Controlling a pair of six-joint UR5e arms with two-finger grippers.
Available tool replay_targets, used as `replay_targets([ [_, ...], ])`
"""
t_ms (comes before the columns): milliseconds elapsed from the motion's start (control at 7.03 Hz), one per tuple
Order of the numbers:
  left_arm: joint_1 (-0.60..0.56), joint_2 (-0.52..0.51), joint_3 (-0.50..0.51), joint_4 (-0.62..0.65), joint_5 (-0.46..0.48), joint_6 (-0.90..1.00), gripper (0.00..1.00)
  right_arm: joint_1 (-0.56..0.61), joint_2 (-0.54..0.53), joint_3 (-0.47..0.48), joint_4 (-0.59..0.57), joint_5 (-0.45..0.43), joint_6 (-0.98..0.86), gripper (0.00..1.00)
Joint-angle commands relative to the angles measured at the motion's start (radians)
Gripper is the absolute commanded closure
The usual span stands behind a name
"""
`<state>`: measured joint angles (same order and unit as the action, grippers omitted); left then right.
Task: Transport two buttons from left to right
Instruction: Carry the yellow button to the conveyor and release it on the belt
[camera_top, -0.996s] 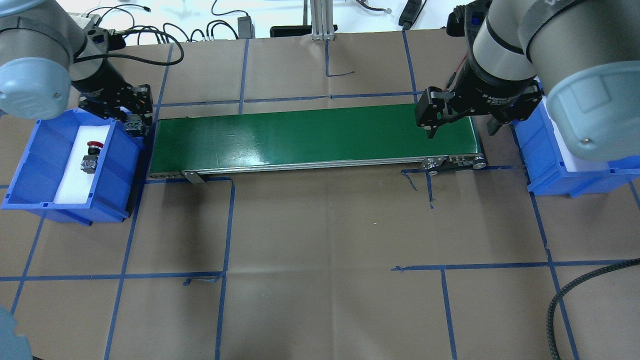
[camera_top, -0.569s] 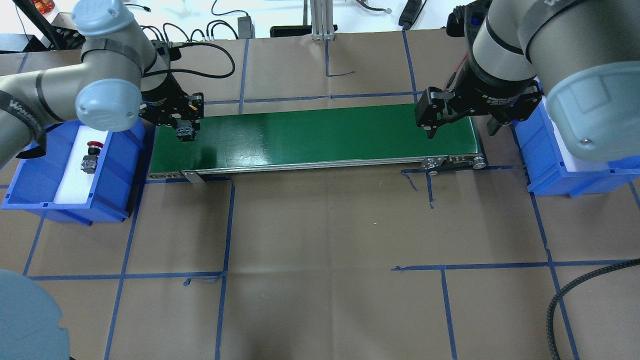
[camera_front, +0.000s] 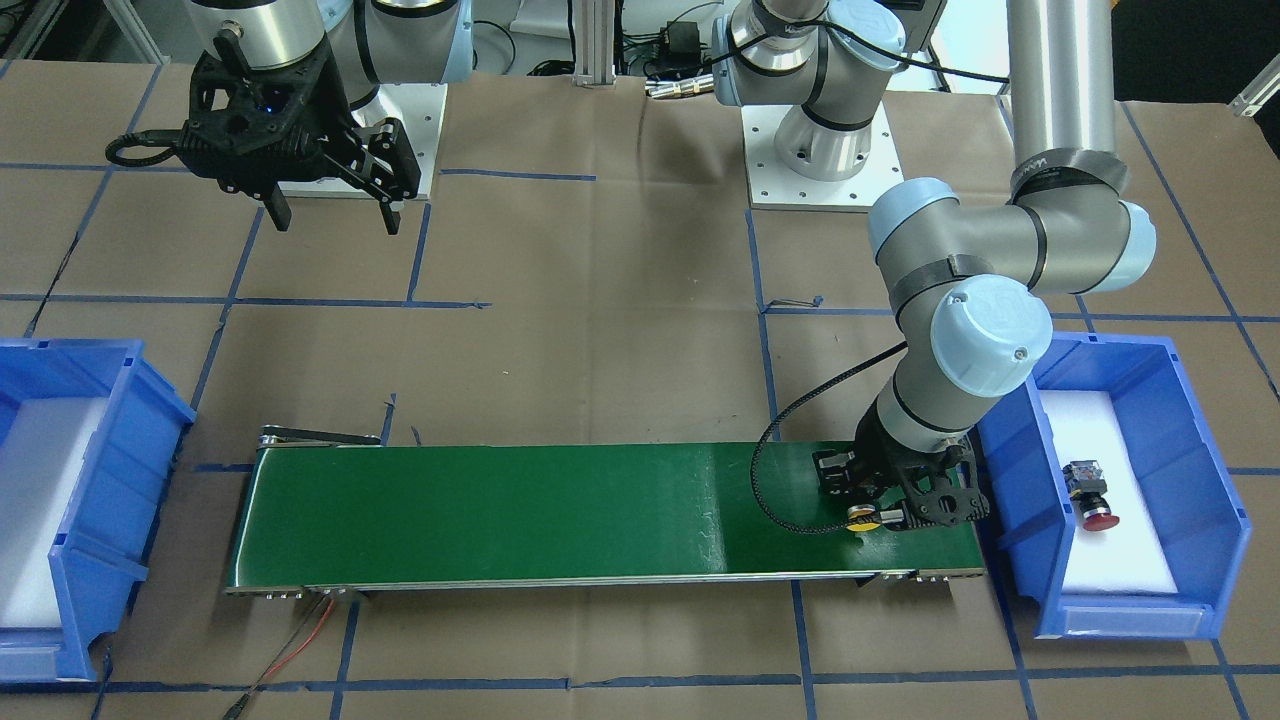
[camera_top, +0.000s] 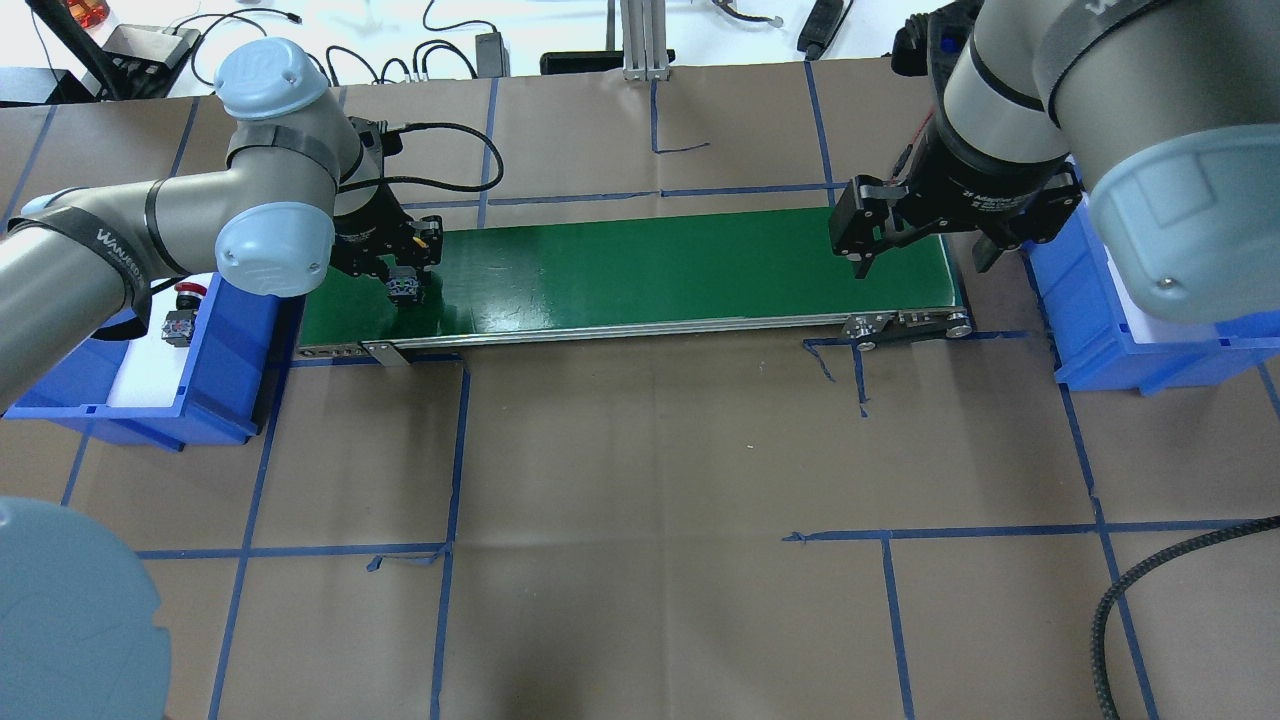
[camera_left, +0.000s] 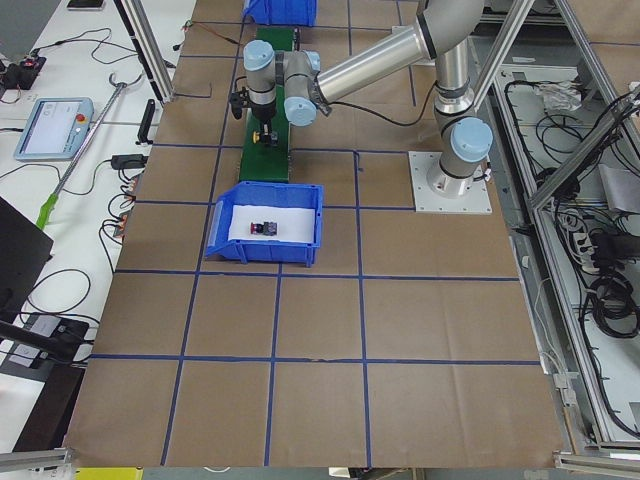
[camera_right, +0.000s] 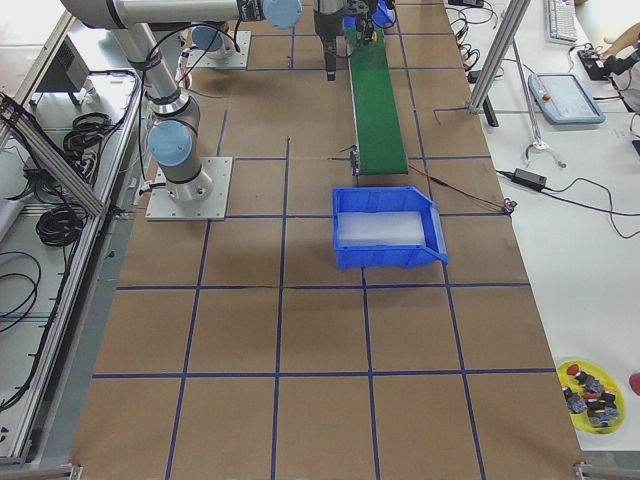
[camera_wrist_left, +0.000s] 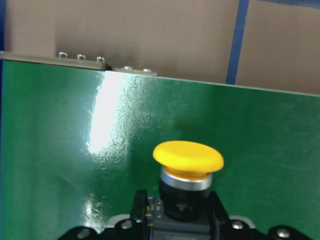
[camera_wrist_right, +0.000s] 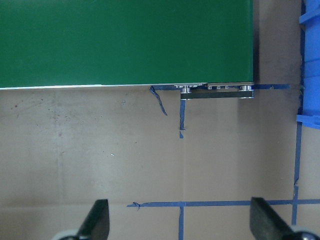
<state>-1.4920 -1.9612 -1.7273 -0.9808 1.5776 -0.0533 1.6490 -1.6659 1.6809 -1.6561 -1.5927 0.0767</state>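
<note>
Green belt (camera_top: 650, 270): L end effector (camera_top: 405, 290) tight on yellow button (camera_wrist_left: 188, 158), R end effector (camera_front: 336, 218) apart

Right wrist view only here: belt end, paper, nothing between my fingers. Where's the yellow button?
Observer: The left gripper is shut on the yellow button, low over the green belt at its end by the left bin.
Operator: Touching the belt?
Observer: Can't tell. The left wrist view shows it in the grip, cap pointing out over the belt.
Operator: And the red one?
Observer: The red button lies on the white liner in the left bin, untouched.
</note>
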Motion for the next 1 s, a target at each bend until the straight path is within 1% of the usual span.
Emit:
replay_targets([
  [0,0.004,-0.007,0.000,0.028,-0.002,0.000,0.12,0.000,0.000,-0.001,-0.001,0.000,0.000,0.00],
  [142,0.004,-0.005,0.021,0.018,0.002,-0.006,0.00,0.000,0.000,-0.001,-0.001,0.000,0.002,0.00],
  [427,0.007,0.016,0.044,0.002,0.001,-0.003,0.00,0.000,0.002,-0.004,-0.001,0.000,0.002,0.00],
  [569,0.013,0.054,0.089,-0.090,-0.001,-0.003,0.00,0.000,0.002,-0.004,-0.002,0.000,0.002,0.00],
  [712,0.015,0.109,0.168,-0.268,-0.002,0.001,0.00,0.000,0.002,-0.004,-0.001,0.000,0.002,0.00],
  [854,0.015,0.149,0.237,-0.408,-0.004,0.003,0.00,0.000,0.002,-0.004,-0.001,0.000,0.002,0.00],
])
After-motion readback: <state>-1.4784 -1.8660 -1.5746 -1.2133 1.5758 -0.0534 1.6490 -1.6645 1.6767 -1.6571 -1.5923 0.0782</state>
